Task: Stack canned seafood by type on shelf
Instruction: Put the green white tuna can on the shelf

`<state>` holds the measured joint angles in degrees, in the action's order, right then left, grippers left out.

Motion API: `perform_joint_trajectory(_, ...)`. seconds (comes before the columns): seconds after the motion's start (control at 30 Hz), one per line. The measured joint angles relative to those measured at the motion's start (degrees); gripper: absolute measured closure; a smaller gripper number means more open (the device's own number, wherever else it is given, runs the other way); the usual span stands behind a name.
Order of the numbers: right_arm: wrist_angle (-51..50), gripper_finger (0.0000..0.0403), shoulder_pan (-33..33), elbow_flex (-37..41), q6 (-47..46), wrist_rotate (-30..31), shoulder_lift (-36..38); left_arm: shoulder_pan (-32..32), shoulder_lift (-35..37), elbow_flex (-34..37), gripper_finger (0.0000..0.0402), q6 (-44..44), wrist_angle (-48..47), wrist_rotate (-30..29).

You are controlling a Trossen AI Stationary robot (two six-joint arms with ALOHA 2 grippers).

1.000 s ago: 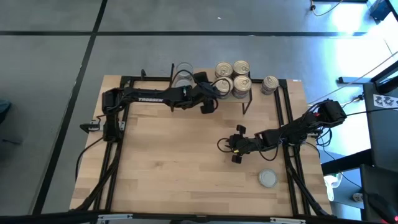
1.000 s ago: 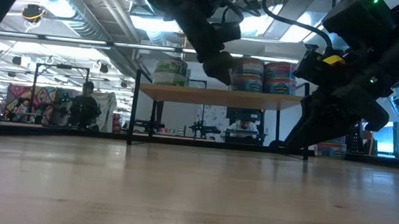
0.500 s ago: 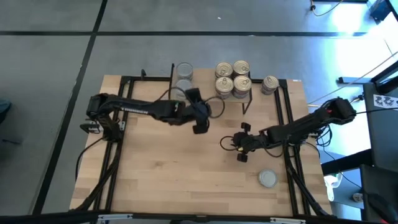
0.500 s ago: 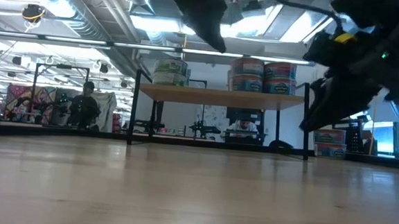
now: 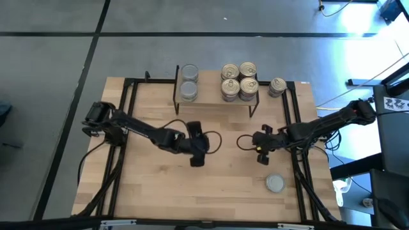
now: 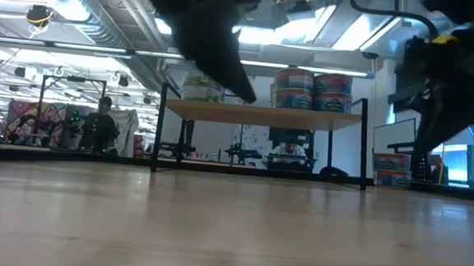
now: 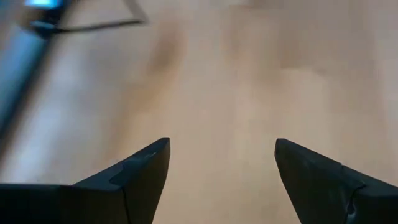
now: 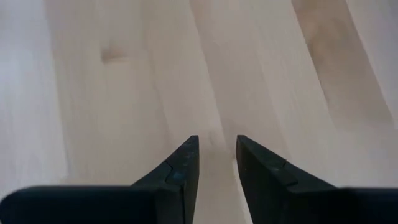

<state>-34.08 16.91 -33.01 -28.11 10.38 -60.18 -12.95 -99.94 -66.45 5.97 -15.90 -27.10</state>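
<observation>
Shelf (image 5: 214,101) seen at far edge of tabletop (image 5: 153,185). Silver-lidded cans (image 5: 189,82) stacked at shelf's left end, gold-lidded cans (image 5: 239,80) at its right end. Two stacked gold-lidded cans (image 5: 277,86) left on tabletop just right of shelf; one silver-lidded can (image 5: 275,183) well in front of shelf. Left claw (image 5: 197,155) held wide, empty, over tabletop in front of shelf. Right claw (image 5: 261,154) held narrow, empty, in front of shelf's right end.

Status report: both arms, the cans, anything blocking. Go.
Left gripper open, empty, mid-table. Right gripper nearly closed, empty. Stacks of silver cans and gold cans on shelf; three loose cans on the table. Nothing blocking.
</observation>
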Motion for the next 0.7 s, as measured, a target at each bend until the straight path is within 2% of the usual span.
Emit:
perform_joint_trajectory(0.07,-2.79,0.0297,-0.04,-0.46,-0.29,-0.36,0.46,-0.8,-0.02,2.72,0.0114,1.43,3.58,3.38)
perform_joint_trajectory(0.2,-12.58,0.0297,-0.06,-4.63,-3.77,0.71,0.32,-2.11,-0.02,7.34,0.0114,6.34,8.58,4.03)
perform_joint_trajectory(0.37,-29.17,0.0297,-0.07,-8.97,-14.86,4.55,0.31,-2.54,-0.04,11.01,0.0114,12.76,9.62,3.71)
perform_joint_trajectory(0.47,-36.59,0.0297,-0.07,-8.76,-22.3,3.15,0.18,-2.49,-0.07,12.45,0.0114,15.71,9.07,3.2)
perform_joint_trajectory(0.57,-39.17,0.0297,-0.07,-7.35,-27.68,-0.26,-0.26,-2.49,-0.07,12.77,0.0114,16.75,9.34,1.7)
perform_joint_trajectory(0.7,-36.22,0.0297,-0.07,-5.03,-31.31,-1.77,-1.67,-2.49,-0.07,12.83,0.0114,16.37,10.05,0.7)
